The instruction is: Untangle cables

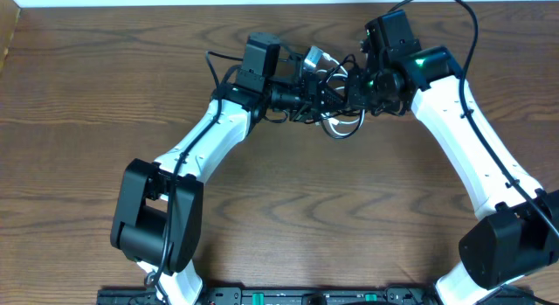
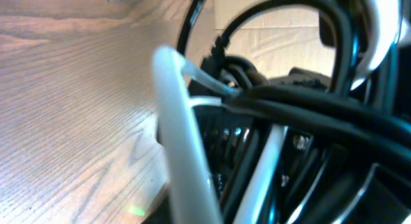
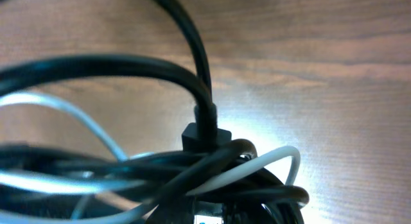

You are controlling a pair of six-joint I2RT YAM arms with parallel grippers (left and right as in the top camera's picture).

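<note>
Left hand (image 1: 313,93) and right hand (image 1: 348,88) face each other, each closed tight on the cables (image 1: 325,102). Black and white cords bunch directly between them.

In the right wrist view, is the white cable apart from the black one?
No, the white cable passes through the loops of the black cable.
</note>
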